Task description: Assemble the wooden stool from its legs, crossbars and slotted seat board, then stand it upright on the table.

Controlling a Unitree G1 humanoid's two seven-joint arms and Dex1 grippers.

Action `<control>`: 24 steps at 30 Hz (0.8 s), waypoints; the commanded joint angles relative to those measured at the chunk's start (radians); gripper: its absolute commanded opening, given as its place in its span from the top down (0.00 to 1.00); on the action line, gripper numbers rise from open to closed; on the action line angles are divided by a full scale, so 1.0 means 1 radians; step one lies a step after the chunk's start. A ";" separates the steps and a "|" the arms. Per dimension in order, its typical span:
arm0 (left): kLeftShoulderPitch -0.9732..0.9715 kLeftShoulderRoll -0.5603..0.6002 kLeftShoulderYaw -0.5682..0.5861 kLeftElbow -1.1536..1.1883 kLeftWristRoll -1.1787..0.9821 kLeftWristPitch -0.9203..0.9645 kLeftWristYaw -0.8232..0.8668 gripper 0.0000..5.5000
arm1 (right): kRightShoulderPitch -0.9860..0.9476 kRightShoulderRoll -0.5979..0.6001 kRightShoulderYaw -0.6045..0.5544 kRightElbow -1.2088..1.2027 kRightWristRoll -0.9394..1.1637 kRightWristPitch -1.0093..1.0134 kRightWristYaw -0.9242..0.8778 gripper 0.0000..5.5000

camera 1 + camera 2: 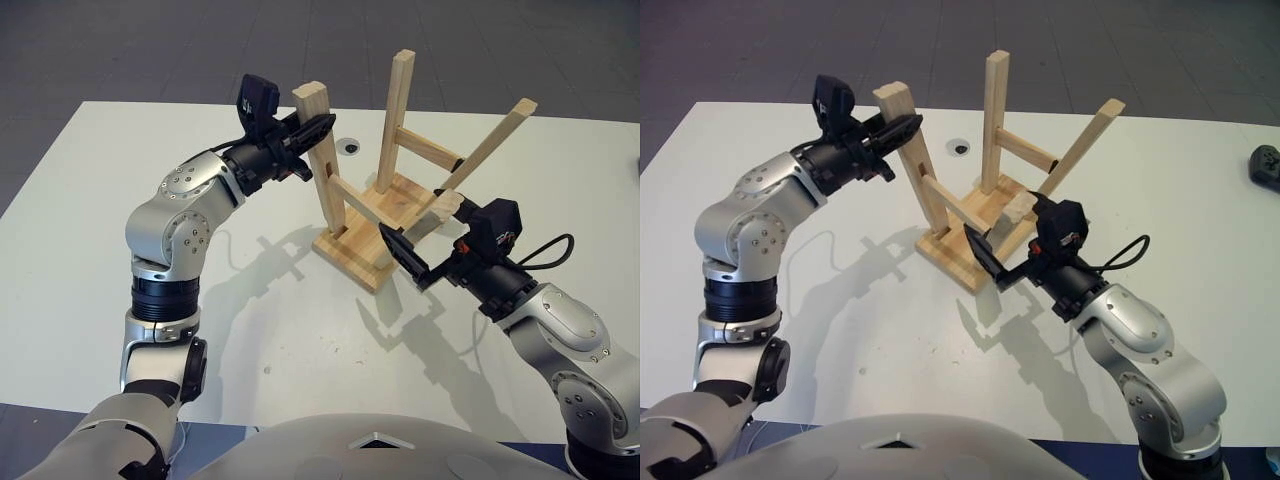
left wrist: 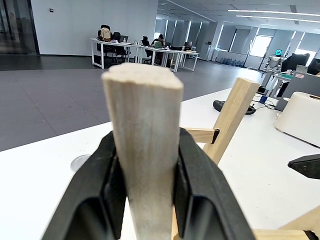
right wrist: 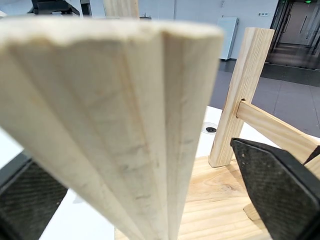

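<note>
**A:** Starting on the left: the left arm is bent up at the elbow and reaches over the desk [image 1: 120, 200]. The left claw [image 1: 318, 128] is clenched on the top end of the left leg [image 1: 326, 175].

**B:** And where's the stool [image 1: 395, 190]?

**A:** It's in the middle of the desk, upside down. The seat board [image 1: 355, 255] lies flat on the surface, the legs point up, and the crossbars [image 1: 362, 205] run between them.

**B:** So the build's nearly there?

**A:** That's my read. It looks like the last leg is being seated before the flip. On the right, the right arm comes in low from the near edge. The right claw [image 1: 416, 264] is spread wide, with its fingers either side of what looks like the fourth leg [image 3: 115, 125], and they aren't pinching it.

**B:** What does the next move need?

**A:** I'd say the right claw closes on that leg and presses it home in its slot while the left claw steadies the frame. After that, both arms have to turn the stool over onto its feet without loosening the joints.
</note>
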 commanded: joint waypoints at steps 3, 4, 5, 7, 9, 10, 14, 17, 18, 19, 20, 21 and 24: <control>0.047 0.004 0.059 -0.095 -0.057 0.149 0.076 0.81 | 0.017 0.002 0.003 -0.006 -0.019 -0.003 0.010 0.02; 0.051 0.004 0.073 -0.106 -0.074 0.167 0.082 0.81 | 0.021 0.010 0.001 -0.008 -0.002 0.001 0.013 0.02; 0.054 0.009 0.084 -0.115 -0.084 0.179 0.084 0.81 | 0.026 0.022 -0.009 -0.010 0.036 0.006 0.017 0.02; 0.048 0.015 0.096 -0.119 -0.097 0.193 0.083 0.81 | 0.043 0.046 -0.051 -0.010 0.141 0.012 0.020 0.02; 0.042 0.016 0.096 -0.113 -0.098 0.193 0.083 0.81 | 0.046 0.065 -0.100 0.006 0.241 0.009 0.002 0.05; 0.043 0.014 0.090 -0.108 -0.091 0.186 0.084 0.81 | 0.036 0.072 -0.124 0.021 0.286 0.004 -0.012 0.08; 0.047 0.005 0.073 -0.110 -0.082 0.177 0.082 0.81 | 0.011 0.054 -0.167 0.024 0.422 0.001 -0.046 0.20; 0.046 0.007 0.074 -0.111 -0.082 0.174 0.085 0.81 | 0.021 -0.001 -0.182 0.010 0.471 0.009 -0.020 0.30; 0.044 0.007 0.076 -0.109 -0.083 0.175 0.087 0.81 | 0.023 -0.021 -0.188 0.005 0.492 0.008 -0.010 0.33; 0.043 0.007 0.077 -0.107 -0.083 0.175 0.087 0.81 | 0.025 -0.038 -0.198 0.003 0.520 0.005 -0.003 0.37; 0.040 0.007 0.076 -0.103 -0.082 0.174 0.086 0.81 | 0.023 -0.059 -0.209 0.006 0.532 0.001 0.010 0.40; 0.039 0.006 0.076 -0.099 -0.082 0.173 0.086 0.81 | 0.022 -0.074 -0.219 0.011 0.544 -0.002 0.017 0.43; 0.041 0.004 0.068 -0.091 -0.078 0.167 0.080 0.81 | 0.017 -0.107 -0.234 0.030 0.557 -0.012 0.035 0.50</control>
